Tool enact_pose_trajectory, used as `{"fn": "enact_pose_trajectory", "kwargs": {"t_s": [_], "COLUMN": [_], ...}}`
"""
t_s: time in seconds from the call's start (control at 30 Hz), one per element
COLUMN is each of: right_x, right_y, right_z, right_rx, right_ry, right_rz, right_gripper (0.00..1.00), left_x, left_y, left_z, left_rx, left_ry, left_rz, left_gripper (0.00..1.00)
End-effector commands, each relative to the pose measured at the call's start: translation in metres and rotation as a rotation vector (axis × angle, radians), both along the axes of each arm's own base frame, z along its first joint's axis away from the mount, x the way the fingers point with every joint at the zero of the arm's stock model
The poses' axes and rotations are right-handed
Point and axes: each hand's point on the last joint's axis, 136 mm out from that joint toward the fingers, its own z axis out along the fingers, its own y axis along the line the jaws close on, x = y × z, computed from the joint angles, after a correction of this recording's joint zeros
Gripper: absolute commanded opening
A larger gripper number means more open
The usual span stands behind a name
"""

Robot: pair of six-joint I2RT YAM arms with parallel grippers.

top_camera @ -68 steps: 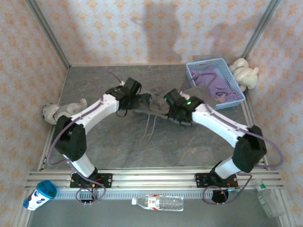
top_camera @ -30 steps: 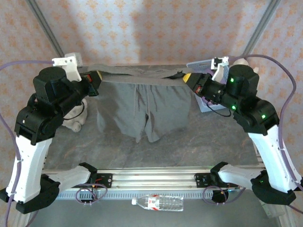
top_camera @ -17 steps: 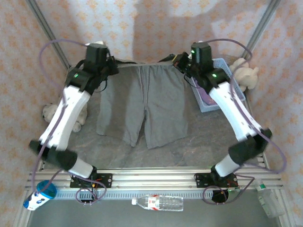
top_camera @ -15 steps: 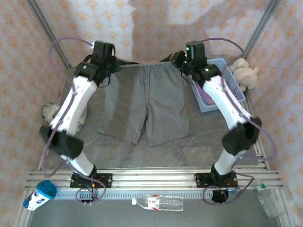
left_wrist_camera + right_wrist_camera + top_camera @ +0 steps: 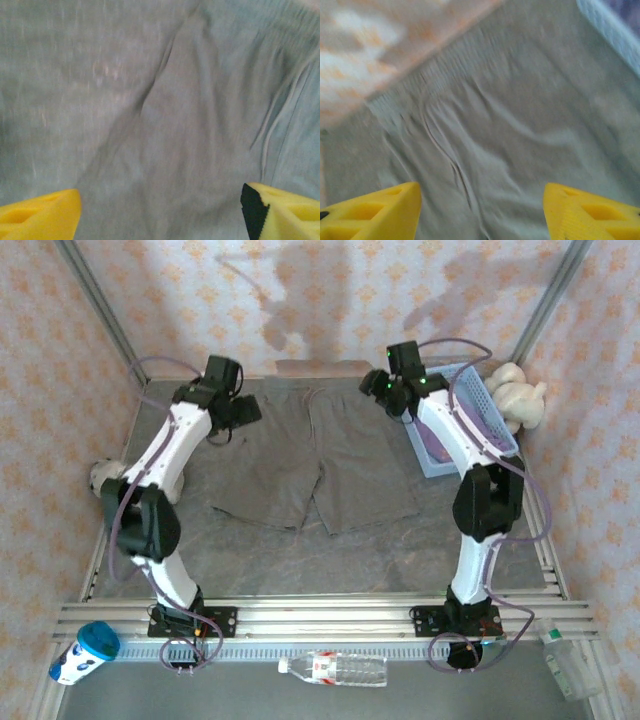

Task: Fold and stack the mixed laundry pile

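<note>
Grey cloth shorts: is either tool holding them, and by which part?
Nothing is held. The grey cloth shorts lie spread flat, and the left tool and right tool stand open above them near the waistband.

Overhead from behind, wrists close above garment [image 5: 300,455]

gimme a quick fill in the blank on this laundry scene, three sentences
1. The grey shorts lie spread flat on the ___.
2. The purple T-shirt sits inside the light blue ___.
3. Both arms' jaws stand ___ over the waistband end of the shorts.

Missing words: table; basket; open
</note>
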Motion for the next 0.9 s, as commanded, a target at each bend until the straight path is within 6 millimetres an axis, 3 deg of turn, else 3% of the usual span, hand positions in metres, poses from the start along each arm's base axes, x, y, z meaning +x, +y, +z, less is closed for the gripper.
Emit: {"fn": "enact_pose_trajectory", "kwargs": {"t_s": [0.0,0.13,0.3,0.43,0.57,0.77,0.87], "right_x": [-0.047,-0.076,-0.076,-0.060,-0.045,-0.009,0.016], "right_y": [0.013,0.024,0.021,0.024,0.032,0.052,0.074], "right_z": [-0.022,-0.065,-0.116,-0.150,-0.172,-0.193,-0.197], "right_rx": [-0.042,-0.069,-0.118,-0.154,-0.170,-0.189,-0.156], "right_ry": [0.078,0.167,0.254,0.301,0.342,0.357,0.333], "right_rz": [0.059,0.050,0.003,-0.013,-0.015,0.033,0.101], "right_gripper": [0.64,0.64,0.63,0.63,0.64,0.66,0.66], "left_x": [-0.021,-0.053,-0.082,-0.108,-0.140,-0.190,-0.200], "left_y": [-0.012,-0.027,-0.037,-0.033,-0.039,-0.086,-0.118], "left_z": [-0.032,-0.081,-0.125,-0.158,-0.179,-0.201,-0.197], "left_rx": [-0.105,-0.150,-0.117,-0.106,-0.115,-0.242,-0.343], "left_ry": [0.003,0.083,0.149,0.219,0.287,0.410,0.418], "left_rz": [0.026,0.023,0.046,0.117,0.140,0.111,0.088], "left_gripper": [0.69,0.45,0.42,0.42,0.41,0.37,0.37]}}
